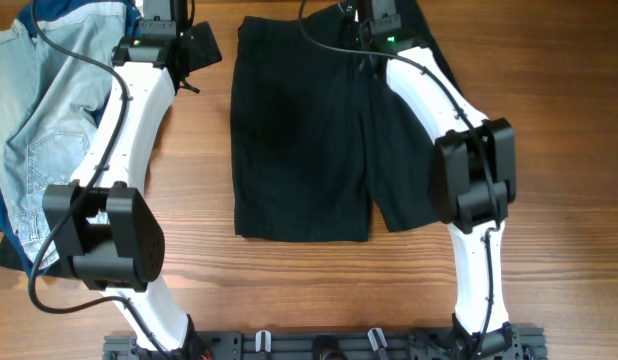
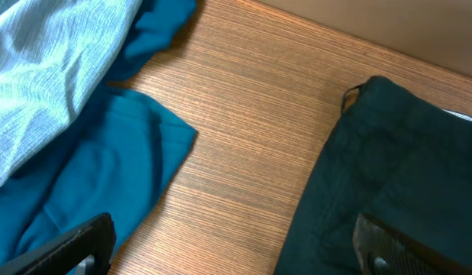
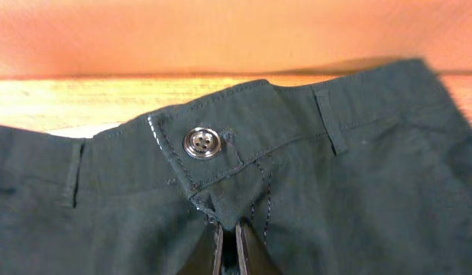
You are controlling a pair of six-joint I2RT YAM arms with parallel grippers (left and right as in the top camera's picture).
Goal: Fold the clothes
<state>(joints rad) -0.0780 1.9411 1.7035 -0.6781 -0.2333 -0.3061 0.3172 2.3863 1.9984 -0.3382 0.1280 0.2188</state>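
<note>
Here we have the black shorts spread flat in the middle of the table, with the waistband on the far side and the legs pointing toward the robot's base. Laid out like this, they are ready for a fold.

Our right gripper sits at the fly just below the button. Its jaws are drawn together on a pucker of the dark cloth, so we judge it has pinched the shorts at the middle of the waist. That looks like a way to get hold of the top edge.

Our left gripper hangs with its jaws wide apart and nothing between them. It is above bare wood, between the shorts' corner and the teal garment. We take this as waiting near the waistband's left end so it can take a matching hold.

The teal piece and a pale denim garment lie heaped at the left edge, apart from the shorts, which we think keeps them out of the fold.
</note>
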